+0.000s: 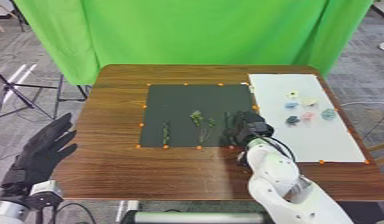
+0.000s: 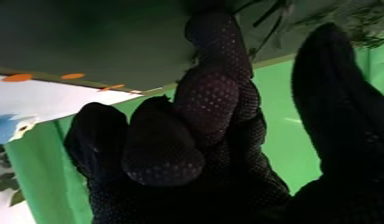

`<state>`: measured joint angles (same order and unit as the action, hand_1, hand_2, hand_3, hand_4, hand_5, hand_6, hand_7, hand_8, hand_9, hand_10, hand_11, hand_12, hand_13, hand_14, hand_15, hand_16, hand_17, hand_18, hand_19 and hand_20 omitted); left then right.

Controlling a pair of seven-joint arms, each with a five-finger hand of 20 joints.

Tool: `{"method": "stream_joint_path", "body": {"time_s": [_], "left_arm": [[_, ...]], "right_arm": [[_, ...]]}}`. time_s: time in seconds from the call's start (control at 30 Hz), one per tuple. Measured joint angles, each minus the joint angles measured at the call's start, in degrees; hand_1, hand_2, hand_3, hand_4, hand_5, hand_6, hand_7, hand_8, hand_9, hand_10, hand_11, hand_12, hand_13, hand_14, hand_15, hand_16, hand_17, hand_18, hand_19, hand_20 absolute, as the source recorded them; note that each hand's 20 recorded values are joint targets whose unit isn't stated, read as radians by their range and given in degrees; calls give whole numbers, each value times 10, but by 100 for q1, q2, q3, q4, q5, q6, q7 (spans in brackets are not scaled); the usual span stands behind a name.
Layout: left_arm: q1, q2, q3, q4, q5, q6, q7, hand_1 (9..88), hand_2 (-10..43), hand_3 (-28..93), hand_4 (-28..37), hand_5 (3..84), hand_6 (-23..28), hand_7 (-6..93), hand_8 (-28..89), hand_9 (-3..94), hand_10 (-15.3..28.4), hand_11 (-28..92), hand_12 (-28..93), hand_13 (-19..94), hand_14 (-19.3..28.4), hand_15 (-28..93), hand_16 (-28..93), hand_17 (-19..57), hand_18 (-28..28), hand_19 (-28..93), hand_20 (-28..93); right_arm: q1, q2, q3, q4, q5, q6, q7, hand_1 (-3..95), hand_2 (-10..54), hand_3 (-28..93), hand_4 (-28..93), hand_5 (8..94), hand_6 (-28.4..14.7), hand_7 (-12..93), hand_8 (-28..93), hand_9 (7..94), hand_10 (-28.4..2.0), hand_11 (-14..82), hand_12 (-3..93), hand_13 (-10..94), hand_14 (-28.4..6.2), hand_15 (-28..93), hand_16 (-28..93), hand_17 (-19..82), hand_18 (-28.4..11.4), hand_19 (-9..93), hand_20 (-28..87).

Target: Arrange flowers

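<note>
In the head view my right hand is over the right edge of the black mat, its fingers beside a thin green stem. Leafy stems lie mid-mat, and another green stem lies to their left. Yellow, blue, pink and other flower heads rest on the white sheet. My left hand stands open left of the table. In the right wrist view the right hand has some fingers bent, the thumb apart; a dark stem is beyond the fingertips.
Orange dots mark the edges of the mat and the white sheet. The brown table extends in front of the mat. A green curtain hangs behind the table, and a tripod stands at the left.
</note>
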<state>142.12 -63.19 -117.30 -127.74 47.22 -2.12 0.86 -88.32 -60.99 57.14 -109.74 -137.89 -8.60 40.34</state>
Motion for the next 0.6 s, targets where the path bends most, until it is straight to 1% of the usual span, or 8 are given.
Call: {"method": "stream_joint_path", "body": {"time_s": [0.2,0.6], "left_arm": [[1,1,3,0,-1,1,0,246,-46,688,-264,207,2,174,-92,151,76,75,228,107,104,109,102,-123,166,321,106],[-1,-4,0,0,-2,0,5,245,-45,688,-263,207,2,176,-93,151,76,76,228,107,105,111,102,-122,166,320,106]], "right_arm": [[-70,10,66,-83,-26,7,-31,242,-95,782,-278,698,-12,459,-138,796,-106,536,418,751,-70,773,385,405,-219,932,647],[-161,171,193,-279,-93,20,-3,249,-95,780,-265,689,-18,452,-138,784,-113,536,415,739,-76,774,380,395,-220,932,639]]}}
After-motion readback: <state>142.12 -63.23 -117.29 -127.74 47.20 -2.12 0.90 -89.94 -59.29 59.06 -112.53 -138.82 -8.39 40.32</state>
